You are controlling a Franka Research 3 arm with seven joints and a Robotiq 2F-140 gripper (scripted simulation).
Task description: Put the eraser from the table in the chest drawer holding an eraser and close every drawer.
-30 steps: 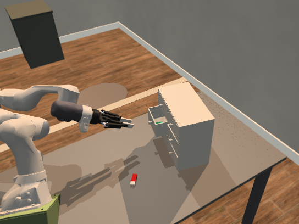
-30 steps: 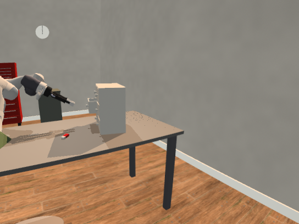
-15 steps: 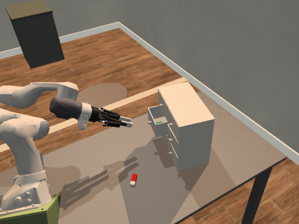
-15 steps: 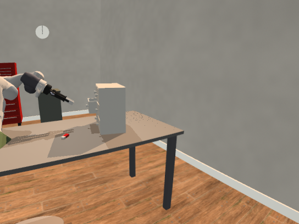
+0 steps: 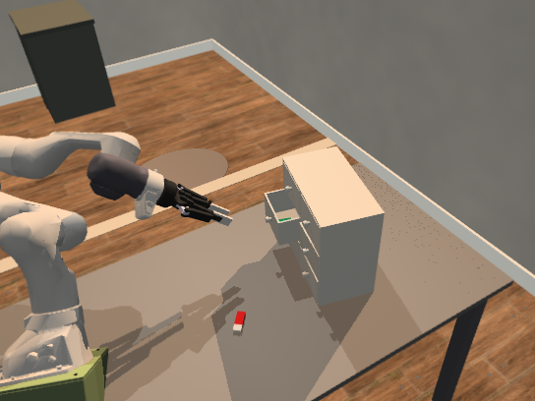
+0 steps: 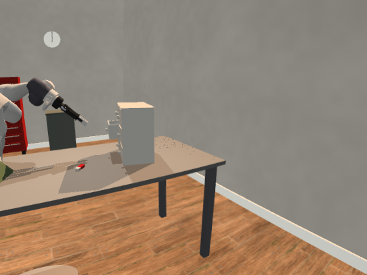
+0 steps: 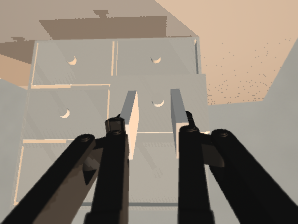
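The small cream chest (image 5: 329,221) stands on the table toward the far right, with its drawers facing my arm. Its middle left drawer (image 5: 281,208) is pulled partway out, and a green thing (image 5: 284,219) lies inside it. The other drawers look pushed in. A red and white eraser (image 5: 239,322) lies on the table in front of the chest; it also shows in the exterior view (image 6: 79,166). My gripper (image 5: 223,216) hovers in the air a short way from the open drawer and points at it. Its fingers are partly open, with a clear gap and nothing between them.
A dark cabinet (image 5: 64,59) and a red tool chest (image 6: 11,114) stand on the floor behind the table. A round mat (image 5: 187,164) lies on the floor. The table's right edge runs close behind the chest (image 6: 136,133).
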